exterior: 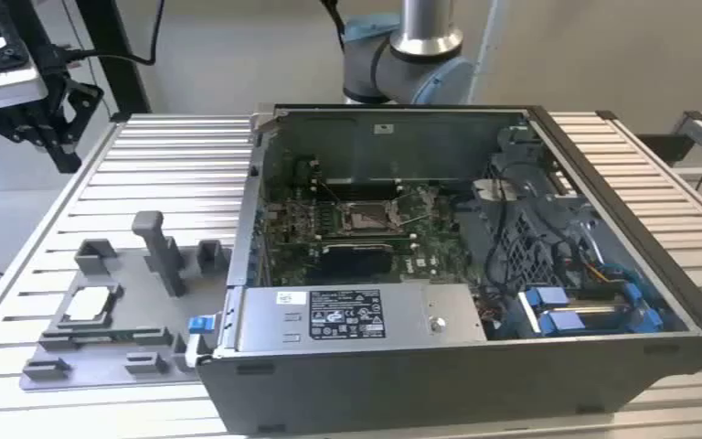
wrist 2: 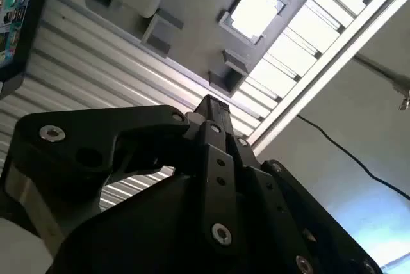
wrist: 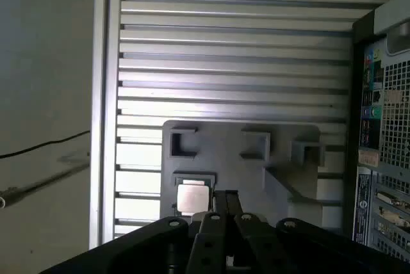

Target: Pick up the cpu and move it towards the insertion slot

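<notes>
A: Checking the grasp: fingers point(wrist: 215, 202) look pressed together with nothing held, high above the bench point(exterior: 168, 155).
B: Cpu location?
A: Cpu point(exterior: 89, 306) lies flat in its recess on the grey tray point(exterior: 143, 315). It's well apart from the insertion slot point(exterior: 369, 215) inside the open computer case point(exterior: 449, 366).
B: Tips for the pick?
A: My judgement: open wide, centre over the chip, descend straight and grip opposite edges. The recess walls look tight, so a skewed approach could tilt it.
</notes>
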`<state>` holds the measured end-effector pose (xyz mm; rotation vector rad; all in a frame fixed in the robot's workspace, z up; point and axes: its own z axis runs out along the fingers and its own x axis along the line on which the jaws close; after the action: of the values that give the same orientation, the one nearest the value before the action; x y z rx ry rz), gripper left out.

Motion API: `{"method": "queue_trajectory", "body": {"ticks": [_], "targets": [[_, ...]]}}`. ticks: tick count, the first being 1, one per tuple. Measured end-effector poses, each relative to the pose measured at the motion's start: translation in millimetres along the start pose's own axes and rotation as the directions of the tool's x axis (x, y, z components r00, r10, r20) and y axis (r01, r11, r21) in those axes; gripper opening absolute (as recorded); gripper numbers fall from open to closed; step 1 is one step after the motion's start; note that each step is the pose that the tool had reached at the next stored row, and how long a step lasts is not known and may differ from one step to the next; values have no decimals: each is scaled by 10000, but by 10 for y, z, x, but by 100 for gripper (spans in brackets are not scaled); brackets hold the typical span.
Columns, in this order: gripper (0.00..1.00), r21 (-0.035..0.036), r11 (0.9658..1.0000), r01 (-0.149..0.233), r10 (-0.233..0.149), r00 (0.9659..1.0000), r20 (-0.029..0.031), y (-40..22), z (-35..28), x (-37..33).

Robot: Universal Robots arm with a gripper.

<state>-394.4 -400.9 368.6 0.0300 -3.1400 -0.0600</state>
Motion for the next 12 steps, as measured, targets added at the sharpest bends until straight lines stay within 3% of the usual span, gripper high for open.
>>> {"method": "queue_trajectory", "body": {"ticks": [12], "targets": [[0, 0, 10000, 0, 0, 10000, 0, 0, 0, 0]]}}
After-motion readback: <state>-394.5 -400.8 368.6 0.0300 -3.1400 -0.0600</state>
